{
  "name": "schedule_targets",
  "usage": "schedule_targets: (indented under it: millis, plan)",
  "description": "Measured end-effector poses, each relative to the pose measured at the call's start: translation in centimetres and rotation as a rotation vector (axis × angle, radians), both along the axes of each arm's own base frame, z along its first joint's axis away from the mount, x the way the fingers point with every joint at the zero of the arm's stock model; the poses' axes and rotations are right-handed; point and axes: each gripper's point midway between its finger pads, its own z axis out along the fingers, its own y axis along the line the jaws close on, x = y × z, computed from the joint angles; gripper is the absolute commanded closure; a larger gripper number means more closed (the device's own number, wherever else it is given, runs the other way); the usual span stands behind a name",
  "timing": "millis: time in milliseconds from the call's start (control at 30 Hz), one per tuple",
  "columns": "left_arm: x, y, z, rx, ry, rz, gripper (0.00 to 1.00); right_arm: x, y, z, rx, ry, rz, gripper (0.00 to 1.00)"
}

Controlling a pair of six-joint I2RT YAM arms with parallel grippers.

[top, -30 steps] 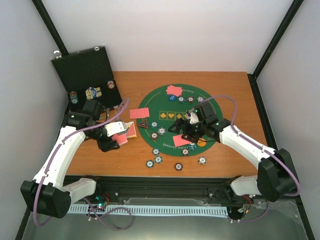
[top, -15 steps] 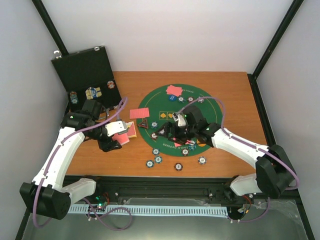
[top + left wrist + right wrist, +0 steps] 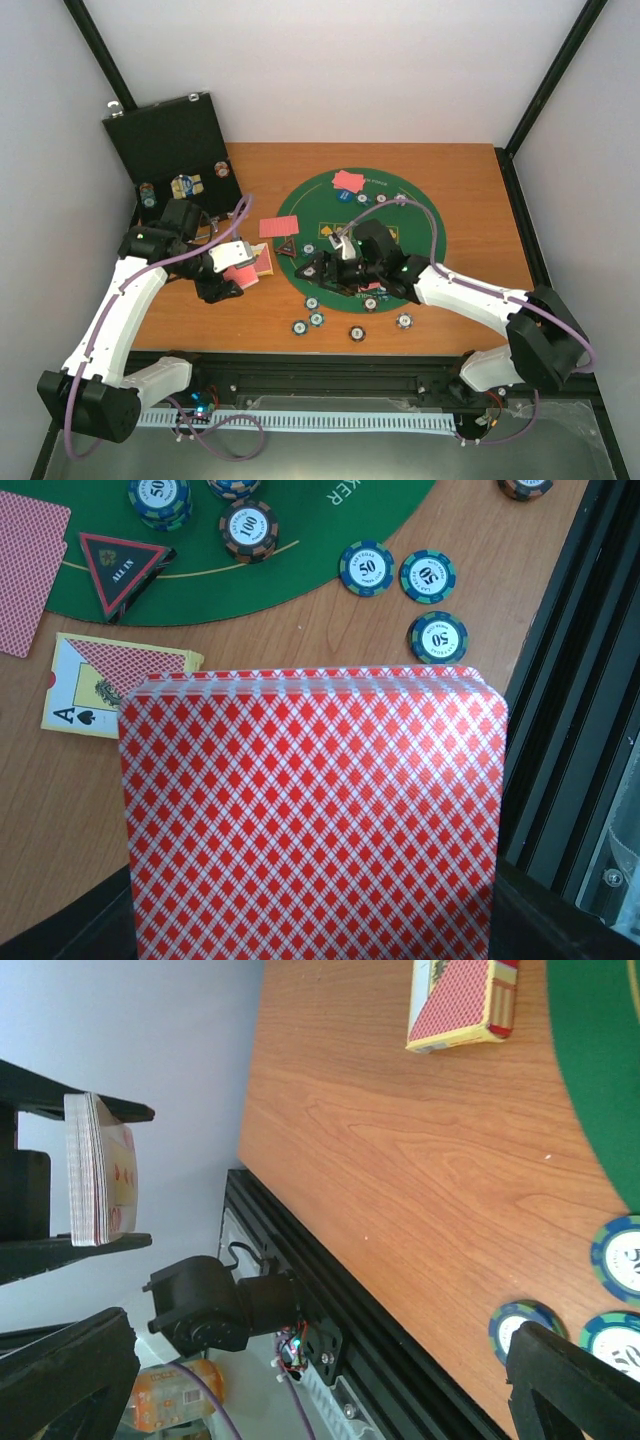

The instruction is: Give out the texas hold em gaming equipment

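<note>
left claw (image 3: 238, 277) clamped on card deck (image 3: 310, 820) | deck above table (image 3: 480, 180), left of mat (image 3: 420, 225), backs up, long axis roughly left-right, free end rightward | right claw (image 3: 320, 268) spread apart over mat's left side

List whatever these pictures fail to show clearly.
Left wrist view: the deck fills the lower frame, hiding whatever lies beneath.
Right wrist view: chips are cut off by the right edge.
Top view: the right arm covers part of the mat; the case contents are too small to read.
</note>
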Motion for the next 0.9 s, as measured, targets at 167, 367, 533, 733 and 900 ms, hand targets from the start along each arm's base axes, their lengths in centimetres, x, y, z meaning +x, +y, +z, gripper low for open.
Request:
schedule_targets:
  millis: [167, 367, 533, 733, 900]
  plan:
    - [0.2, -0.1, 0.5, -0.006, -0.015, -0.001, 0.76, -0.8, 1.2, -0.5, 0.001, 0.012, 0.025, 0.00]
    - [0.2, -0.1, 0.7, -0.008, -0.028, -0.001, 0.76, -1.9, 3.2, -1.4, -0.009, 0.041, 0.067, 0.00]
    - [0.3, -0.1, 1.0, -0.010, -0.039, -0.001, 0.76, -2.1, 5.0, -0.1, 0.029, 0.023, 0.088, 0.00]
    - [0.3, 0.0, 1.1, -0.002, -0.045, 0.001, 0.76, -2.4, 6.0, 0.5, 0.060, 0.021, 0.090, 0.01]
    - [0.2, 0.1, 1.1, 0.001, -0.050, 0.002, 0.76, -2.7, 6.5, 1.0, 0.082, 0.021, 0.093, 0.02]
